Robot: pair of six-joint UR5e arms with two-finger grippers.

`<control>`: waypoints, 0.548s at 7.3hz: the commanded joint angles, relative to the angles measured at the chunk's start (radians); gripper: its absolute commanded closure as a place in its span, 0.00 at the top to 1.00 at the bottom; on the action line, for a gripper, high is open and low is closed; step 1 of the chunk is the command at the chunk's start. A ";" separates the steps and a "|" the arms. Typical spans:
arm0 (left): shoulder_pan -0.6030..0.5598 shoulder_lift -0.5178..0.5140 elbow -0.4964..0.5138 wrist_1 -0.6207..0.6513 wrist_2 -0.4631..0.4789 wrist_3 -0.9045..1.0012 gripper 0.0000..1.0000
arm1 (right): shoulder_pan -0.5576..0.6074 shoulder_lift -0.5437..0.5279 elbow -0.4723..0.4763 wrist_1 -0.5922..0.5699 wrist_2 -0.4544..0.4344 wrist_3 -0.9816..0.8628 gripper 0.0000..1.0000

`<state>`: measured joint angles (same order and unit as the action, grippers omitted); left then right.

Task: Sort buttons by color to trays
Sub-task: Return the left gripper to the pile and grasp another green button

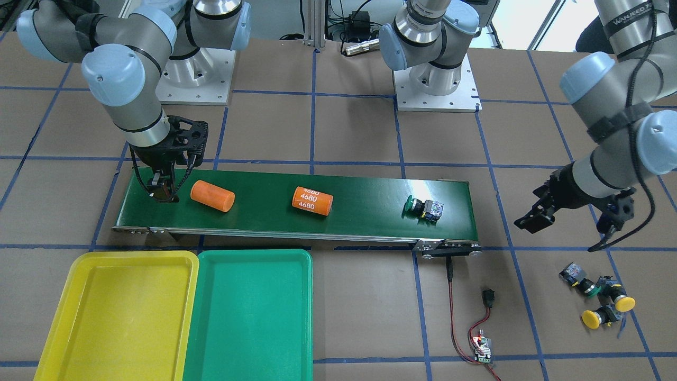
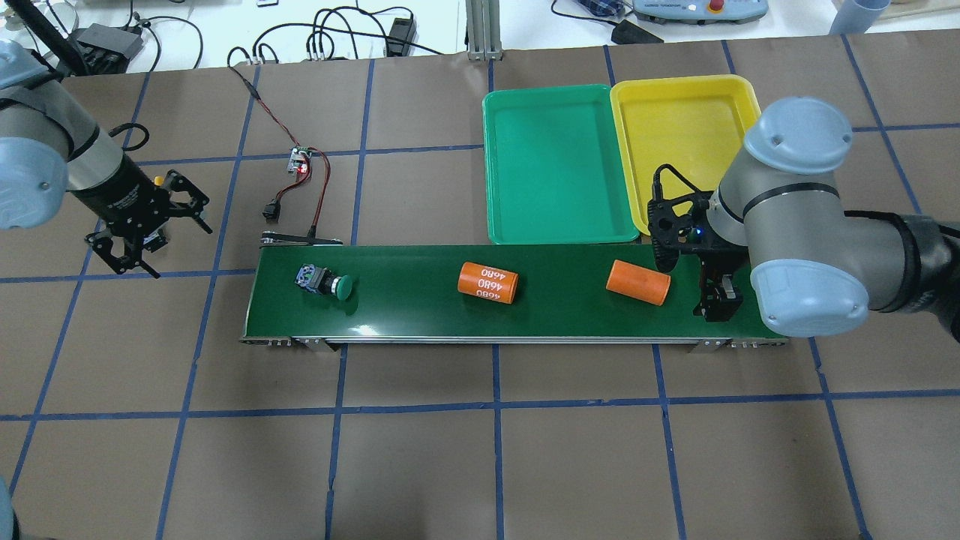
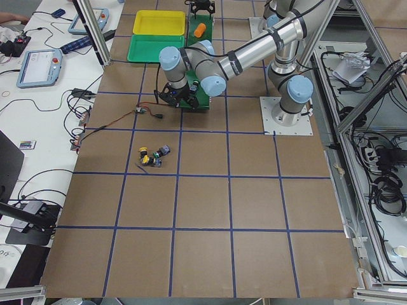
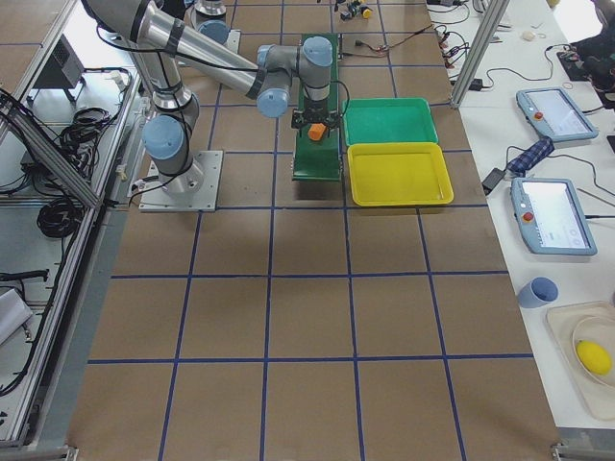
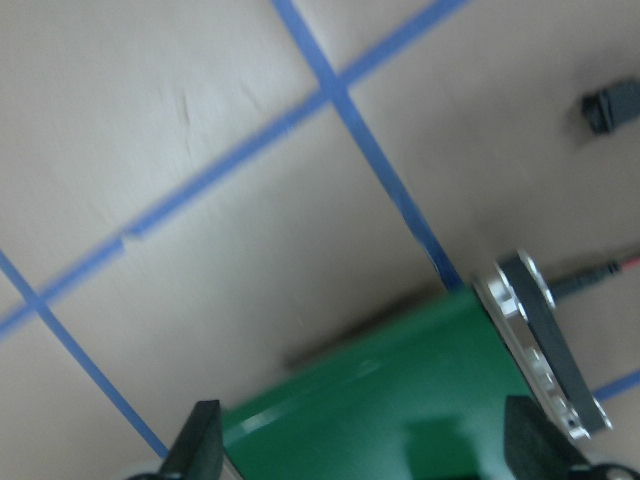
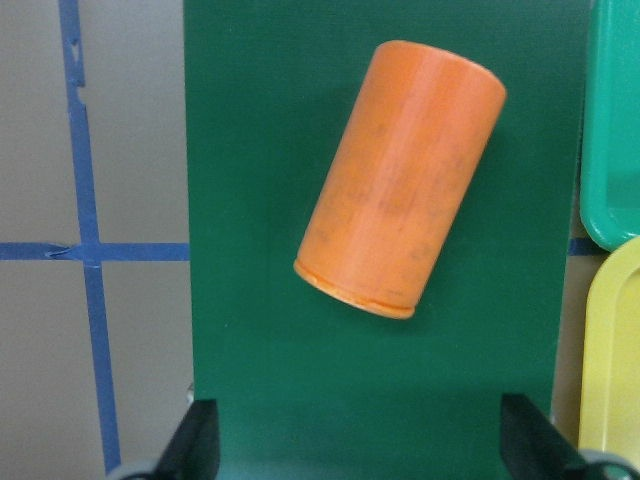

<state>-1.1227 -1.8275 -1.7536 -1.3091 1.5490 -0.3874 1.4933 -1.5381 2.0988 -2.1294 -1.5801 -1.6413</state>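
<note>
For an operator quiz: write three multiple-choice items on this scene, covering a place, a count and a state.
1. The yellow tray and green tray are: A empty; B full; C stacked.
2. Orange cylinders on the conveyor belt: A one; B two; C four.
3. The green button by them lies: A in the yellow tray; B in the green tray; C on the belt.
Answers: 1 A, both floors are bare; 2 B, one plain, one printed 4680; 3 C, it rests on the belt's green surface.
</note>
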 commanded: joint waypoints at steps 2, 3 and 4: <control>0.142 -0.125 0.026 0.175 0.002 0.428 1.00 | 0.001 0.006 0.000 -0.001 0.037 0.001 1.00; 0.174 -0.174 0.032 0.248 0.000 0.523 1.00 | 0.001 0.004 0.001 -0.001 0.037 0.001 1.00; 0.197 -0.214 0.049 0.289 0.000 0.594 1.00 | 0.001 0.006 0.003 -0.001 0.037 0.001 1.00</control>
<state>-0.9605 -1.9862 -1.7198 -1.0896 1.5498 0.0996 1.4941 -1.5331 2.0999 -2.1307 -1.5444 -1.6399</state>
